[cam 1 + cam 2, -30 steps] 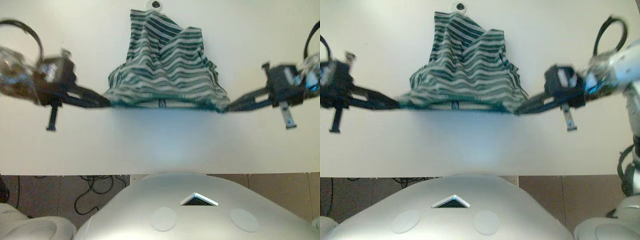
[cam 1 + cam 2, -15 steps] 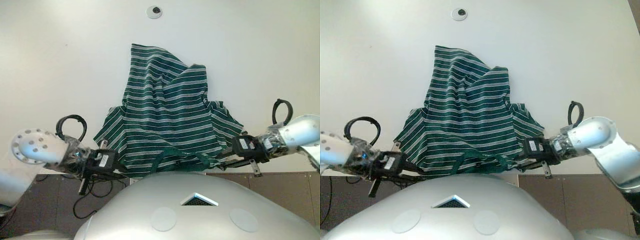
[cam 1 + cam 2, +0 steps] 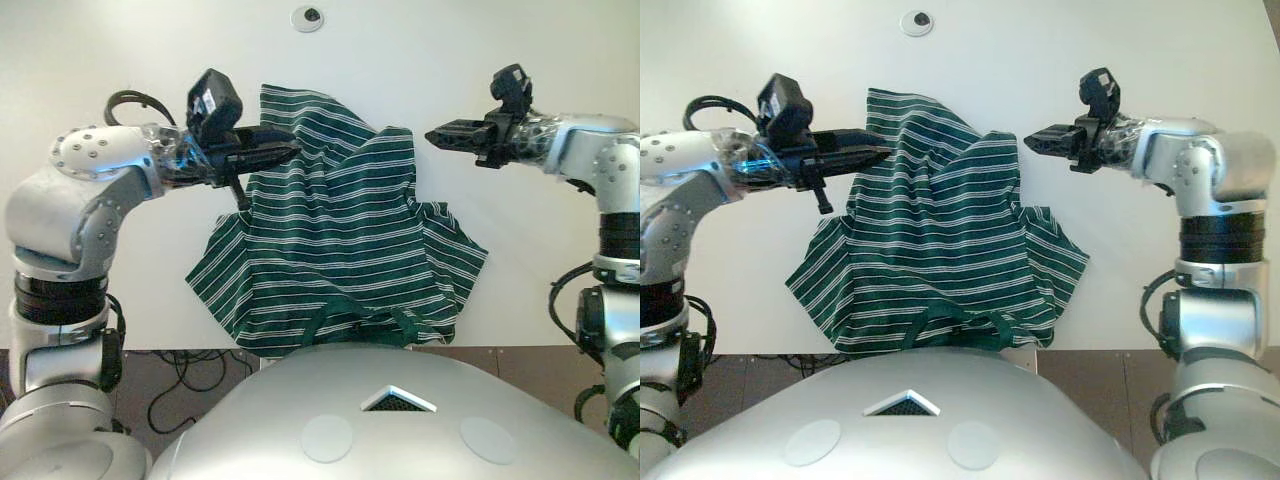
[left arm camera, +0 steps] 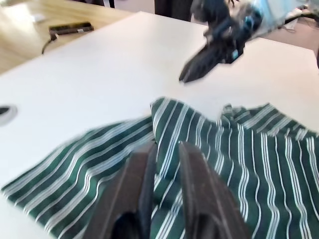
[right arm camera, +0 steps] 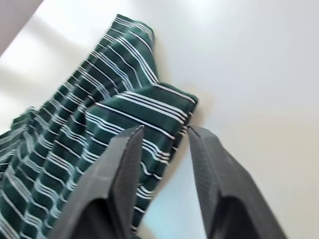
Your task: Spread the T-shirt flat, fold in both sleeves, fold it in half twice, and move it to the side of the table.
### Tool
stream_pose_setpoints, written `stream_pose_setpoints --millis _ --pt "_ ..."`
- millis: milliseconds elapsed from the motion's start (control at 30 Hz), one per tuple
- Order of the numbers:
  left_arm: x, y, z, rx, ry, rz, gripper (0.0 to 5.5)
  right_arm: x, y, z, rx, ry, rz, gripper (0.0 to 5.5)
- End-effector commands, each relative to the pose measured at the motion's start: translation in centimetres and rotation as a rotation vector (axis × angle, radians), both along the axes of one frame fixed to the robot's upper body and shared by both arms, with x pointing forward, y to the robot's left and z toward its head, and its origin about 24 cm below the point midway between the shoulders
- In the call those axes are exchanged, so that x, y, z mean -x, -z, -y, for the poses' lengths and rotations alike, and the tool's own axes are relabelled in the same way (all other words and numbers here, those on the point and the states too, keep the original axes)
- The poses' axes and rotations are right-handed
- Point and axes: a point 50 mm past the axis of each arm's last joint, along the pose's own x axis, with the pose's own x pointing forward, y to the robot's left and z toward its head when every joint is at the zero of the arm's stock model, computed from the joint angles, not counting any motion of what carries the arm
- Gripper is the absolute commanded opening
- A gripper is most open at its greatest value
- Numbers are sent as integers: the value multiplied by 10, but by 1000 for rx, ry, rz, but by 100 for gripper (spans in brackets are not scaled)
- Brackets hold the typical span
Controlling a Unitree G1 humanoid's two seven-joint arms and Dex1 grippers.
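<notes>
The T-shirt [image 3: 335, 240], dark green with white stripes, lies rumpled on the white table [image 3: 120, 260]. Its near part with the collar [image 3: 360, 320] hangs at the table's front edge. My left gripper [image 3: 288, 150] hovers over the shirt's far left part, its fingers [image 4: 142, 164] a narrow gap apart and empty. Just past the shirt's far right corner [image 5: 174, 102], my right gripper [image 3: 433, 136] is held above the table, open and holding nothing. The left wrist view shows the right gripper [image 4: 192, 72] farther off.
A round cable hole [image 3: 307, 19] sits in the table beyond the shirt. Bare table lies to both sides of the shirt. The table's front edge [image 3: 150, 348] runs close below the shirt, with cables on the floor under it.
Both grippers were low at the table's front edge, at the shirt's near corners. They have let go and risen to the shirt's far end. The shirt lies as before.
</notes>
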Motion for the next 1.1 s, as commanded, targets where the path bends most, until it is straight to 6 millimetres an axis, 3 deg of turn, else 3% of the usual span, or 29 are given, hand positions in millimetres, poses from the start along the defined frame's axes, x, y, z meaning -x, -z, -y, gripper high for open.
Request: stream_pose_setpoints --millis 33,233,367,500,600,733,967,1033,1100 --pt "0 12 9 -71 10 38 77 -6 3 -13 -49 5 -30 223" --pt "8 36 14 -158 31 34 77 -9 21 -28 -169 51 -125 223" --pt "13 45 13 -191 43 25 77 -9 30 -28 -225 90 -159 159" --pt "19 57 9 -244 46 13 77 -13 21 -24 -211 84 -116 110" --pt "22 68 8 -274 43 -6 77 -15 16 -18 -189 87 -94 147" --pt "27 79 6 -316 61 -23 77 -15 26 -14 -150 88 -100 210" --pt "31 83 3 -346 106 -48 77 -11 51 -17 -122 90 -125 210" --pt "33 87 3 -361 121 -63 45 -12 52 -20 -140 85 -130 213" --pt "36 94 2 -386 125 -73 1 -13 51 -28 -190 73 -132 166"
